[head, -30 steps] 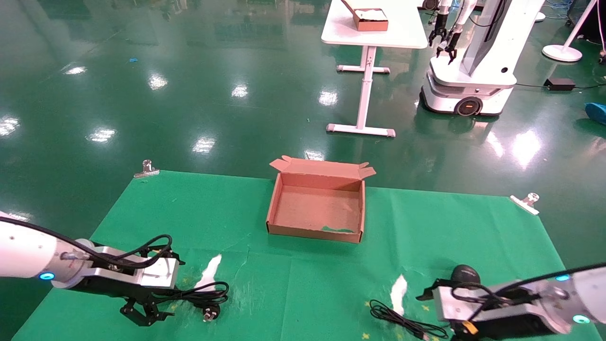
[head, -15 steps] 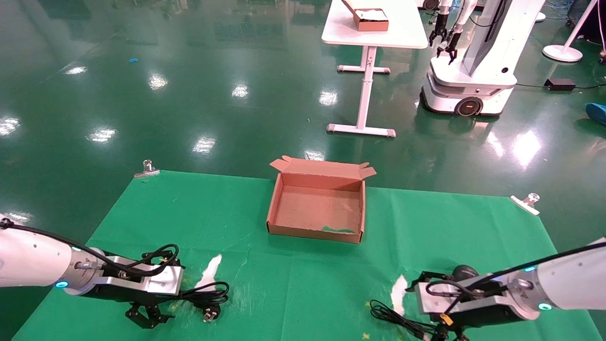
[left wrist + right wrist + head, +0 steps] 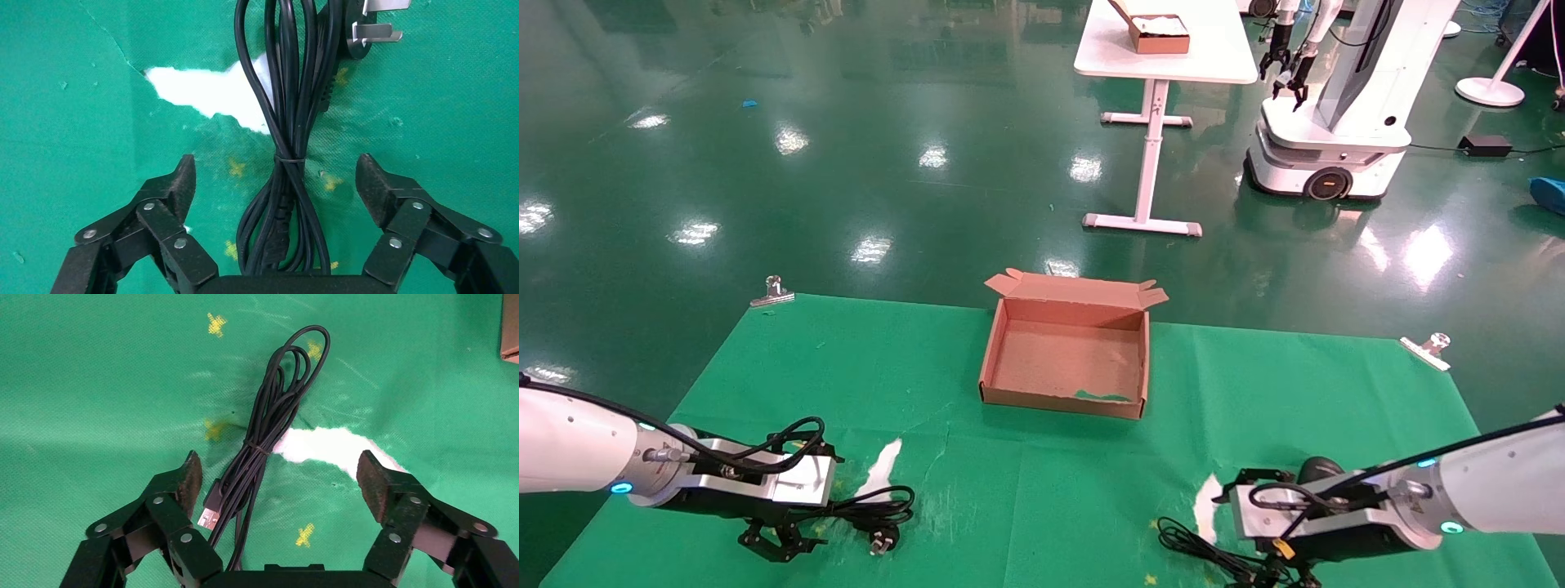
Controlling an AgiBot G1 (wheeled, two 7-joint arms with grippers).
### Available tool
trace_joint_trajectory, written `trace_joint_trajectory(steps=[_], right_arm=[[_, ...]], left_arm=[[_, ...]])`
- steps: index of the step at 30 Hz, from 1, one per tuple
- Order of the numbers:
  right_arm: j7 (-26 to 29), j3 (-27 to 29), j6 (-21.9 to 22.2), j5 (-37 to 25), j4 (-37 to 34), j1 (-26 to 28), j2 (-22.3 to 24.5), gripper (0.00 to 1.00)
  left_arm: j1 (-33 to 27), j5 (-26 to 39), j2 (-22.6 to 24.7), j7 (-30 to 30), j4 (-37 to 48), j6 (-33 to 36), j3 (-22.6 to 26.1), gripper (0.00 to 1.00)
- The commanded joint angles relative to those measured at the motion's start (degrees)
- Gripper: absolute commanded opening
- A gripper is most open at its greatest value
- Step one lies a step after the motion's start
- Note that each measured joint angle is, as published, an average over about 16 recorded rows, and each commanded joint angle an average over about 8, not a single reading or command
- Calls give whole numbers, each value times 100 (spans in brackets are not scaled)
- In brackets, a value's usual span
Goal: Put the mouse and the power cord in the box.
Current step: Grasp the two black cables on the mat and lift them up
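Nearest, the left hand (image 3: 779,545) is held low over the green cloth (image 3: 1042,490) on the counter, its fingers (image 3: 177,184) spread wide and released. The power cord (image 3: 287,159) is seen lying between them, untouched, its tied bundle running away from the hand to the pronged plug (image 3: 367,30).

The right hand (image 3: 1275,572) is likewise spread and released, low over the mouse's cable (image 3: 263,435), which lies between its fingers (image 3: 373,484) without contact. The mouse (image 3: 1320,469) is seen just behind this hand's wrist, partly hidden.

Farther off, between the two hands, the box (image 3: 1065,398) is found open, with neither item in it.
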Motion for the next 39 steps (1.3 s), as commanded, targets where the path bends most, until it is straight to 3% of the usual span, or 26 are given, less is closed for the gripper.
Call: trace_joint_trajectory(steps=[1, 39], right_arm=[[7, 1, -3, 3, 20, -3, 9, 0], [63, 104, -95, 161, 93, -5, 134, 0]], left_arm=[[3, -2, -4, -10, -17, 0, -1, 0], [-44, -140, -106, -188, 9, 141, -93, 0]])
